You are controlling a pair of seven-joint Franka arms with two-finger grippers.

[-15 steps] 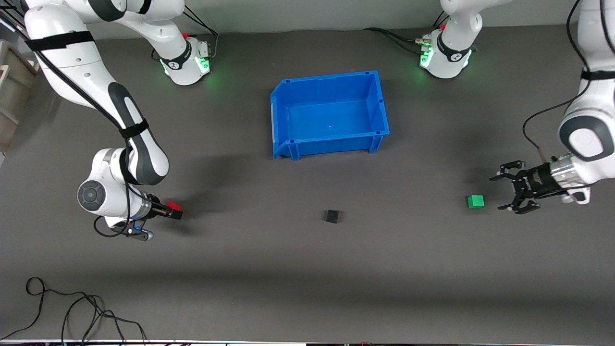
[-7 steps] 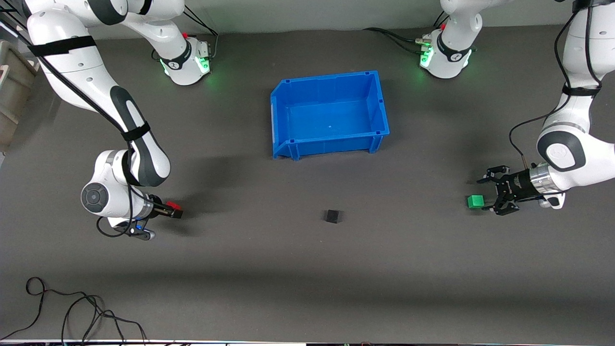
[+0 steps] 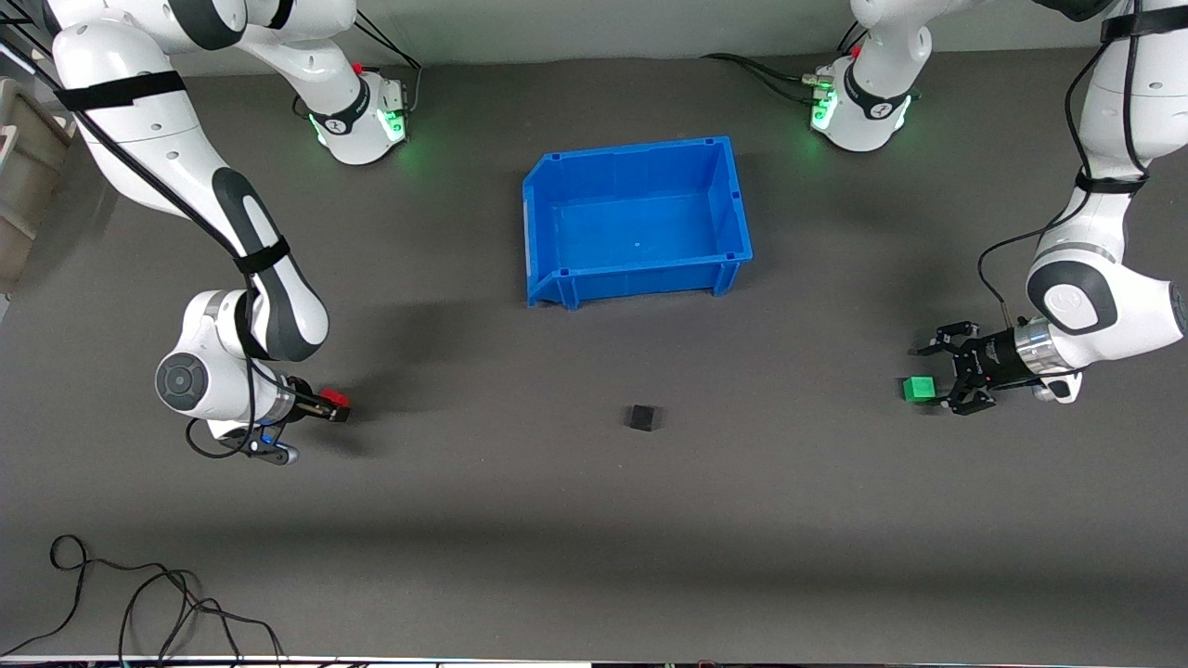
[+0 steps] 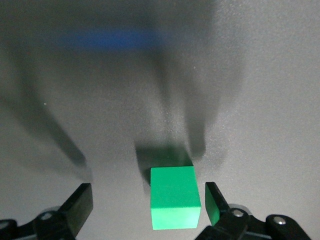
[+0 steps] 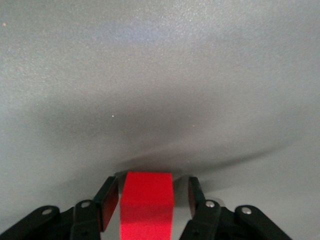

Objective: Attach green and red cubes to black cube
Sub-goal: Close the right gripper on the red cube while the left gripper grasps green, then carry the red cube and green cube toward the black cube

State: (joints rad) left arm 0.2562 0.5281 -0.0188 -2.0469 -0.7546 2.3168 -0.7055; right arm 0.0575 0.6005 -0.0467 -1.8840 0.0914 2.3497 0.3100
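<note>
The green cube (image 3: 919, 388) lies on the grey table toward the left arm's end. My left gripper (image 3: 939, 376) is open and low at the table, with one finger on each side of the cube. In the left wrist view the green cube (image 4: 174, 197) sits close to one finger (image 4: 214, 202) of the left gripper (image 4: 147, 202), apart from the other. The red cube (image 3: 336, 399) is toward the right arm's end, between the fingers of my right gripper (image 3: 334, 408). In the right wrist view the red cube (image 5: 147, 200) sits inside the right gripper (image 5: 152, 185), with a narrow gap at each pad. The black cube (image 3: 642, 417) lies alone between them.
An empty blue bin (image 3: 640, 278) stands farther from the front camera than the black cube, between the arm bases. Loose black cables (image 3: 139, 603) lie near the table's front edge at the right arm's end. A beige box (image 3: 19, 176) stands off that end.
My left gripper has moved in toward the green cube and now has a finger on each side of it. The right gripper and the red cube have hardly moved.
</note>
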